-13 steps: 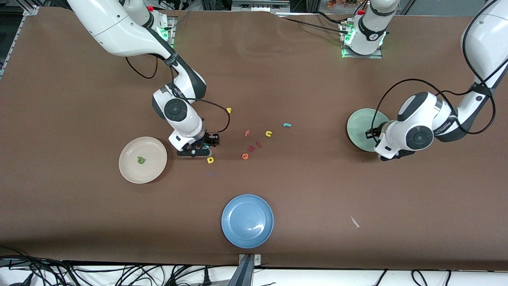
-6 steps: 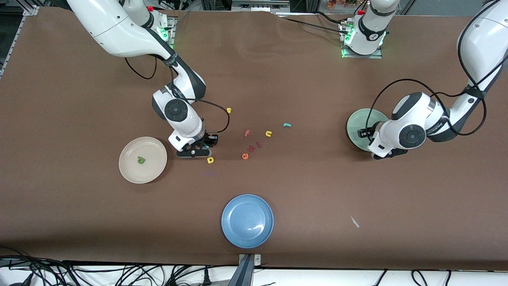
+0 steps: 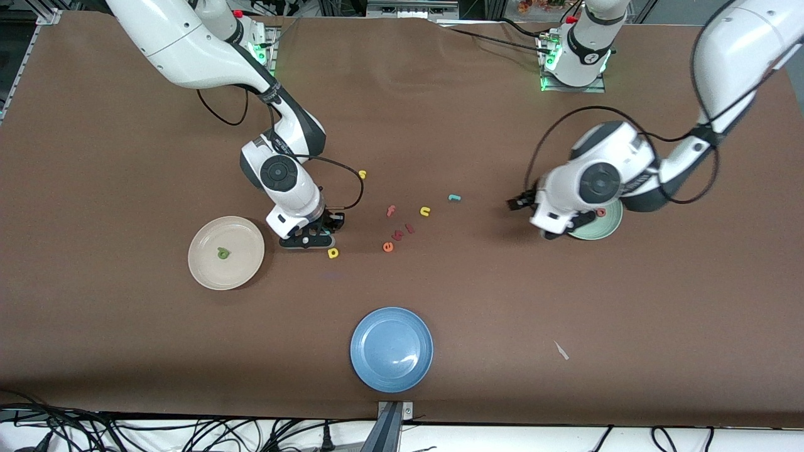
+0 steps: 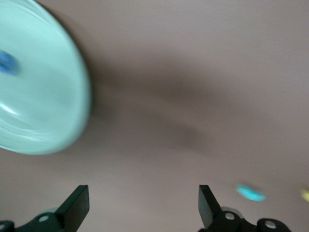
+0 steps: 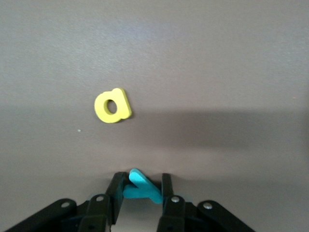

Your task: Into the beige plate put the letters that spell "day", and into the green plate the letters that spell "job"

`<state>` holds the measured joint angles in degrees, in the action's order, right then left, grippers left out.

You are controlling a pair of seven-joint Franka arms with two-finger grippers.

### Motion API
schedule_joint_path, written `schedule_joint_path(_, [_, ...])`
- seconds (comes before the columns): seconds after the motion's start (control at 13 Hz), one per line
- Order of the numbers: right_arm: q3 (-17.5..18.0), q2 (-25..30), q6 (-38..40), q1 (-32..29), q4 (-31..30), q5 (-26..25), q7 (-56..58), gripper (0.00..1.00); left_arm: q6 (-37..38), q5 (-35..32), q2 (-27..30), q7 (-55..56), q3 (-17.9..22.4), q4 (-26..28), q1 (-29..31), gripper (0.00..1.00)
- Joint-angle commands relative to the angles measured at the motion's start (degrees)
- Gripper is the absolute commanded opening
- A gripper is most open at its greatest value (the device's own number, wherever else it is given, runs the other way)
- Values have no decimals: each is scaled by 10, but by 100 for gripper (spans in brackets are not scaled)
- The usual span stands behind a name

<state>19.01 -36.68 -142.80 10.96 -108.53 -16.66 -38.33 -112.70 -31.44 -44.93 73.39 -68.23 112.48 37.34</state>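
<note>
My right gripper (image 3: 309,239) (image 5: 140,191) is down at the table, shut on the teal y (image 5: 140,187). The yellow a (image 3: 333,253) (image 5: 112,105) lies flat just beside it, nearer to the front camera. The olive d (image 3: 222,253) rests in the beige plate (image 3: 242,235). My left gripper (image 3: 561,229) (image 4: 141,208) hangs open and empty over the table at the green plate's (image 3: 606,229) (image 4: 43,96) edge. That plate holds the blue o (image 4: 6,63) and a pinkish-red b (image 3: 601,212). The light-teal j (image 3: 454,198) (image 4: 251,193) lies on the table between the arms.
A yellow s (image 3: 362,174), pink f (image 3: 391,210), yellow n/u (image 3: 425,211), orange-red e (image 3: 388,247) and small pink pieces (image 3: 409,229) are scattered mid-table. A blue plate (image 3: 391,349) sits near the front edge. A white scrap (image 3: 561,350) lies toward the left arm's end.
My left gripper opened and swung off the green plate toward the middle of the table, uncovering the pinkish-red b. My right gripper closed on the teal y without shifting place.
</note>
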Motion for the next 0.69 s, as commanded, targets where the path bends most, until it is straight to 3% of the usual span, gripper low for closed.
schedule_joint_path(0.0, [-8, 47, 71, -1, 1, -11, 36, 27, -55, 11, 8, 89, 23, -2, -78, 99])
schedule_joint_path(0.23, [-39, 87, 131, -17, 4, -10, 148, 27, -132, -5, 9, 220, 101, -2, -188, 99])
schedule_joint_path(0.46, [-95, 113, 148, -39, 4, -3, 320, 28, -196, -42, 8, 328, 171, -2, -276, 98])
schedule_joint_path(0.54, [-114, 114, 147, -44, 4, -2, 359, 29, -204, -42, 8, 333, 187, -2, -295, 96])
schedule_joint_path(0.62, [-126, 114, 144, -46, 4, 0, 384, 30, -210, -43, 6, 333, 202, -2, -308, 87])
